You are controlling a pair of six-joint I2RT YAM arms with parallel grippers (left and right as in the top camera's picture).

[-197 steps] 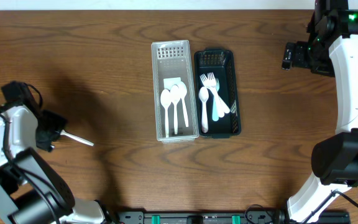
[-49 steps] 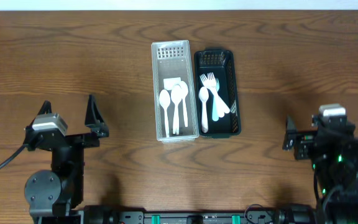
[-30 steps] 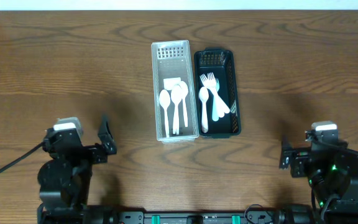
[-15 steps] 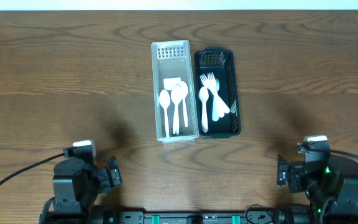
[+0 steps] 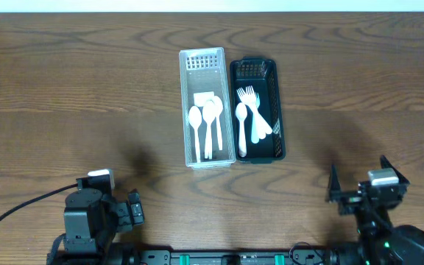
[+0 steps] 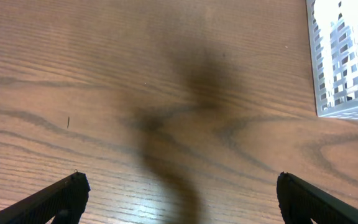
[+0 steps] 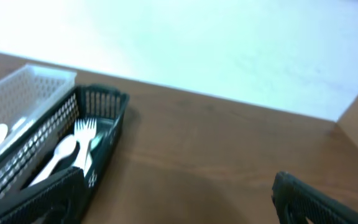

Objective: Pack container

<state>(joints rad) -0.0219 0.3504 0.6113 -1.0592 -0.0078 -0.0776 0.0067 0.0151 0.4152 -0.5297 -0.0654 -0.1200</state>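
A white slotted container point(image 5: 205, 105) holds four white spoons point(image 5: 207, 118). A black slotted container point(image 5: 257, 109) next to it on the right holds white forks and a spoon point(image 5: 250, 110). My left gripper point(image 5: 129, 210) is open and empty at the table's front left; its fingertips frame bare wood point(image 6: 178, 193), with the white container's corner point(image 6: 344, 56) at upper right. My right gripper point(image 5: 359, 184) is open and empty at the front right; its view point(image 7: 176, 196) shows the black container point(image 7: 98, 134) and white container point(image 7: 23, 93) at left.
The wooden table point(image 5: 87, 81) runs to a pale wall at the back point(image 7: 197, 43). A black cable point(image 5: 20, 213) trails from the left arm at the front left.
Both arms have drawn back from the table's sides to the front edge. The white utensil the left gripper held 6.6 s ago is gone from it. The right gripper has tilted up.
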